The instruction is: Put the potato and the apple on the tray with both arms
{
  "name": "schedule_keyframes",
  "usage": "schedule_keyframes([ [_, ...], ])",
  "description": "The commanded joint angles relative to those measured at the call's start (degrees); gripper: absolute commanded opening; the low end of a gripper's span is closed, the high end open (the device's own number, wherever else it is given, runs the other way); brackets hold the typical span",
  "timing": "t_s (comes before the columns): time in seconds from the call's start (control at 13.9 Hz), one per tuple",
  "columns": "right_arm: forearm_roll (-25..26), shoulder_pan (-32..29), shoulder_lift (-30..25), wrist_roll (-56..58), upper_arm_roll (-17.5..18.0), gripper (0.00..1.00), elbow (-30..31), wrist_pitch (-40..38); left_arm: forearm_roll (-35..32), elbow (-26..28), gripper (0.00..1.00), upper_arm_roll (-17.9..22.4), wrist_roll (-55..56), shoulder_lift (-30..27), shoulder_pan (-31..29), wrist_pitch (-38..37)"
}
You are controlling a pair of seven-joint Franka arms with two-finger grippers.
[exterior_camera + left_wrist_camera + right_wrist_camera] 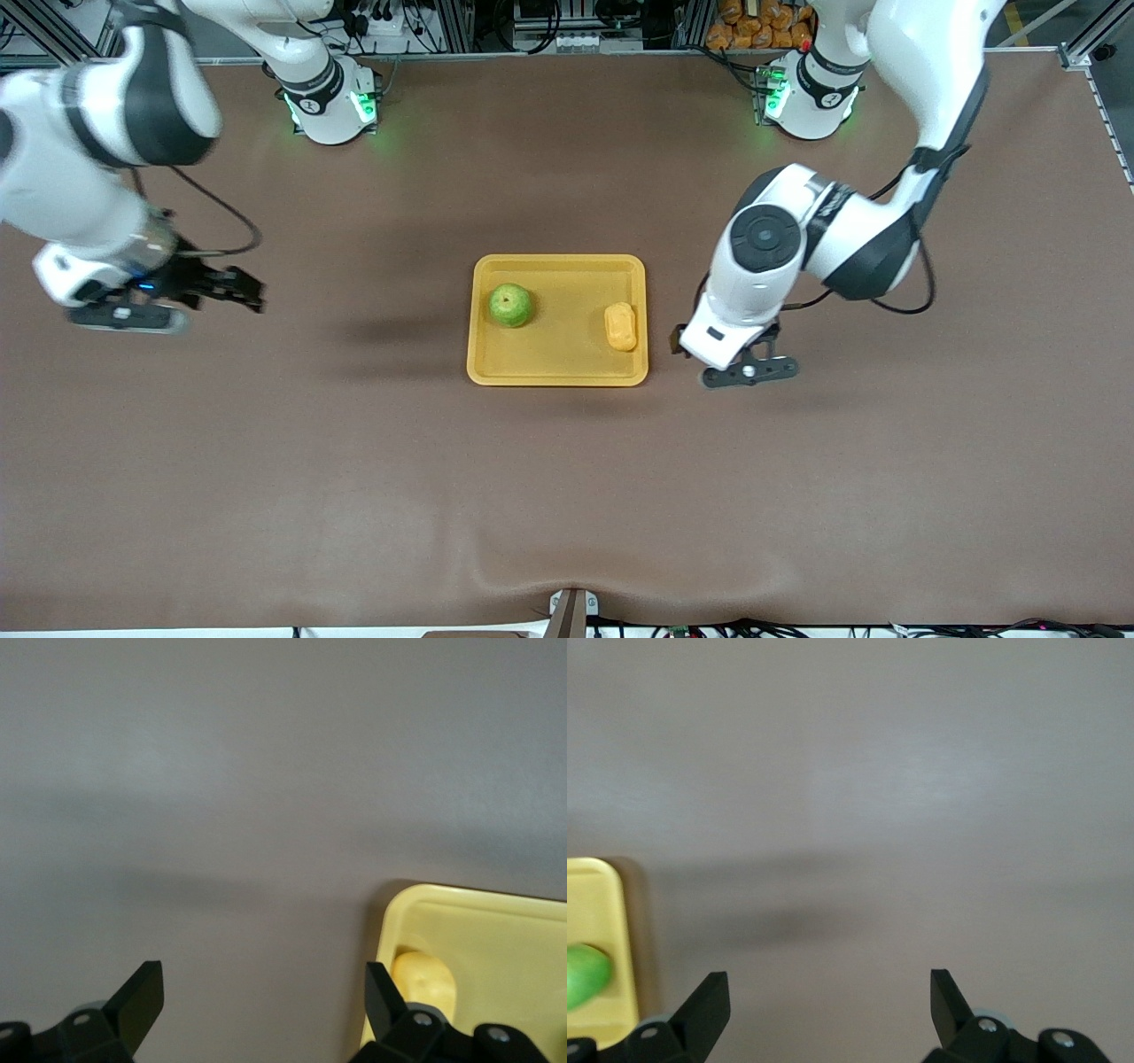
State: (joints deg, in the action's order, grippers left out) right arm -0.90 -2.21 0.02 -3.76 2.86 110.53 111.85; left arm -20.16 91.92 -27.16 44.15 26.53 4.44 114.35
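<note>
You have the round green apple (510, 305) and yellow-orange oblong potato (620, 326) resting on the shallow yellow plastic tray (558, 374); left end effector (749, 372) and right end effector (232, 290) both spread apart, empty, over the surface beside it – done, it seems

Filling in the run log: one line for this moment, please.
apple on tray | potato on tray | left claw open, beside tray | right claw open, over table

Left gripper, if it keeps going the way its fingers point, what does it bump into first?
Probably just the bare brown table. The left gripper is open and empty, with only table showing ahead between its fingers. The tray with the potato sits off beside one finger, likely out of its path.
</note>
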Motion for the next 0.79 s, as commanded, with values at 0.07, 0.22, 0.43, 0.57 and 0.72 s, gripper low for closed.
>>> schedule_keyframes([
  [0.07,-2.34,1.59,-0.73,3.93,-6.36,1.00,-11.35,-14.95,5.64,-1.74,1.00,-0.44,-10.02,-4.55,-5.30,-6.83],
  [0.22,-2.35,1.60,-0.73,3.93,-6.90,1.00,-15.67,-19.89,6.71,-4.29,1.00,-0.52,-13.72,-5.61,-8.73,-11.41],
  [0.43,-2.35,0.54,-2.39,3.93,-6.64,1.00,-17.54,-22.90,6.89,-6.49,1.00,0.09,-17.86,-7.10,-10.33,-16.42],
  [0.57,-2.35,0.63,-3.97,3.93,-6.64,1.00,-17.19,-25.17,6.89,-7.02,1.00,-0.43,-20.76,-7.89,-13.38,-17.66],
  [0.72,-2.35,0.89,-5.20,4.20,-6.64,1.00,-17.01,-25.54,6.89,-6.93,1.00,-0.26,-23.13,-9.30,-14.28,-18.54],
])
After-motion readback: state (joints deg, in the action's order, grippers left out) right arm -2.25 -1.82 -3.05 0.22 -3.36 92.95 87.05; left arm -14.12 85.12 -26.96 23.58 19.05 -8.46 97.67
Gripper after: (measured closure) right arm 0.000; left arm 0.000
